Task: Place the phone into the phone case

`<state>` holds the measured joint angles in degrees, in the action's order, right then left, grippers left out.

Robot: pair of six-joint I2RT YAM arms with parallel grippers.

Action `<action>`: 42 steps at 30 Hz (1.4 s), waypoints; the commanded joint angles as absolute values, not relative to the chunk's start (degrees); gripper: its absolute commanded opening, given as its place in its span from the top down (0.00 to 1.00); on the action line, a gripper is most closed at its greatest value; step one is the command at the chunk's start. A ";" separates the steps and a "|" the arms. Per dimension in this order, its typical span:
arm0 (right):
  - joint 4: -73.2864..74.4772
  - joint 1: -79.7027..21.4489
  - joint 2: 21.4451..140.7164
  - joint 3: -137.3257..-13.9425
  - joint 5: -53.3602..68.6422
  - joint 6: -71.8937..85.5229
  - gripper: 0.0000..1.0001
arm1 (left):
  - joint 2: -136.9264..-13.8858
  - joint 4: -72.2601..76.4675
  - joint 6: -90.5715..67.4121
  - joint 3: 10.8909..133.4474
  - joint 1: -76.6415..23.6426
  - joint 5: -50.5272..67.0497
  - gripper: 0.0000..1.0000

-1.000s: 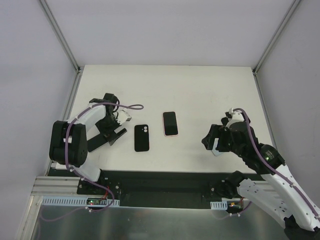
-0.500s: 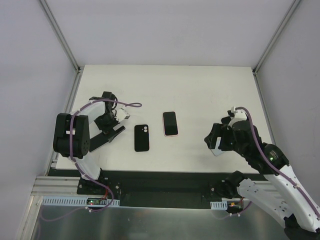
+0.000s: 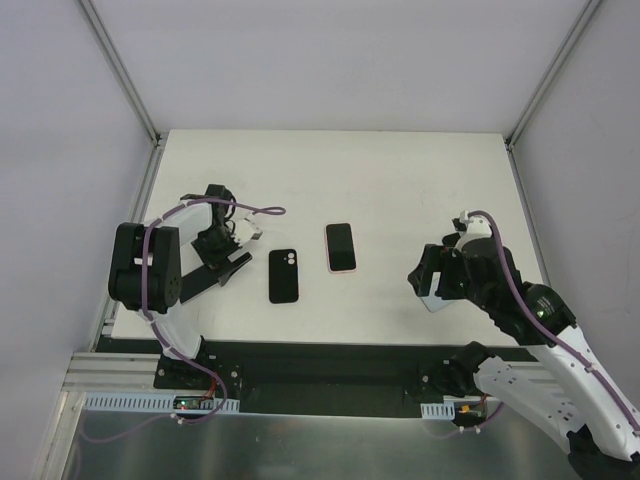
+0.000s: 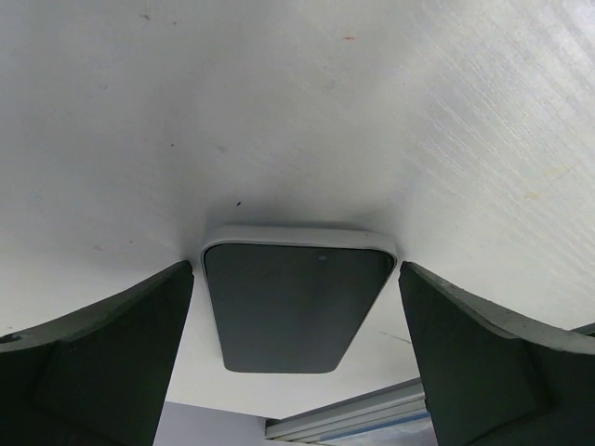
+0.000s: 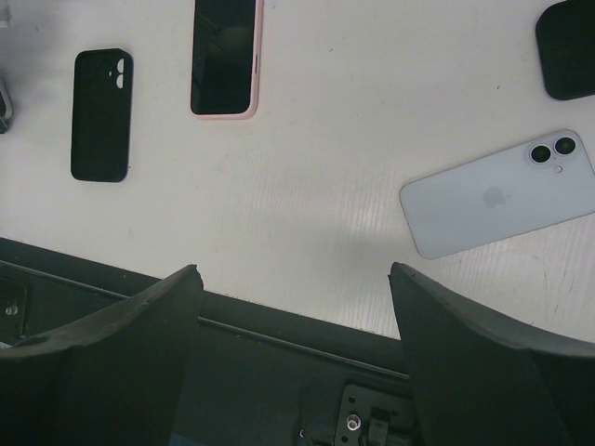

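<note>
An empty black phone case [image 3: 284, 275] lies camera holes up on the white table [image 3: 380, 180]; it also shows in the right wrist view [image 5: 101, 114]. A pink-edged phone [image 3: 341, 247] lies screen up to its right, and also shows in the right wrist view [image 5: 226, 56]. A dark-screened phone with a pale rim [image 4: 296, 311] lies between the fingertips of my open left gripper [image 4: 296, 265], which is not closed on it. That gripper sits at the table's left [image 3: 228, 265]. My right gripper [image 5: 293, 269] is open and empty above the front edge [image 3: 425, 283].
A pale blue phone [image 5: 497, 192] lies face down on the table right of my right gripper. A second black object [image 5: 567, 46] lies beyond it at the frame's corner. Both are at least partly hidden under the right arm in the top view. The table's dark front rail [image 5: 279, 372] is below.
The left arm has folded in slightly with its gripper staying by the phone. The right arm has shifted a little. The case and phones have not moved.
</note>
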<state>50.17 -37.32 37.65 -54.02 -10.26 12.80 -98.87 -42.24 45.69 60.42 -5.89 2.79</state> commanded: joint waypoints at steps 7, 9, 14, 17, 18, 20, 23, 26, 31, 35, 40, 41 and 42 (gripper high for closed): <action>50.27 -37.09 36.65 -56.86 -10.72 11.95 0.15 | -100.64 -42.80 46.67 62.14 -5.45 6.41 0.16; 50.19 -37.18 36.65 -56.95 -10.81 11.95 0.15 | -100.28 -42.80 46.41 62.23 -5.54 6.77 0.23; 49.84 -37.18 37.18 -56.87 -10.55 12.30 0.16 | -98.44 -42.89 44.57 63.54 -6.68 8.17 0.36; 49.57 -37.18 37.35 -56.43 -10.20 12.92 0.16 | -98.17 -42.80 41.85 65.47 -6.77 8.96 0.49; 49.40 -37.09 37.27 -56.25 -9.76 12.92 0.16 | -98.61 -42.98 40.79 66.09 -6.77 8.88 0.56; 49.13 -37.09 37.18 -55.72 -9.49 13.09 0.16 | -99.22 -43.68 37.90 68.28 -6.85 8.79 0.62; 49.13 -37.18 36.91 -55.28 -9.23 13.45 0.16 | -101.33 -45.34 33.33 72.15 -7.03 10.63 0.63; 48.96 -37.18 36.56 -54.93 -8.88 13.88 0.15 | -103.18 -47.54 30.51 75.93 -7.03 15.54 0.72; 48.78 -37.18 36.04 -54.41 -8.35 15.11 0.16 | -103.45 -48.60 26.38 77.69 -7.03 22.67 0.84; 45.71 -37.18 35.68 -52.04 -6.69 15.91 0.16 | -103.80 -48.78 21.89 78.83 -6.94 25.22 0.91; 28.77 -37.18 37.78 -43.52 4.20 18.98 0.16 | -104.59 -49.57 16.71 79.63 -6.24 31.02 0.99; 22.30 -37.35 38.84 -42.55 5.52 21.86 0.16 | -104.85 -49.57 16.09 79.54 -6.15 31.20 1.00; 19.37 -37.70 41.63 -41.76 6.49 23.28 0.17 | -104.94 -49.57 15.65 79.19 -6.07 31.38 1.00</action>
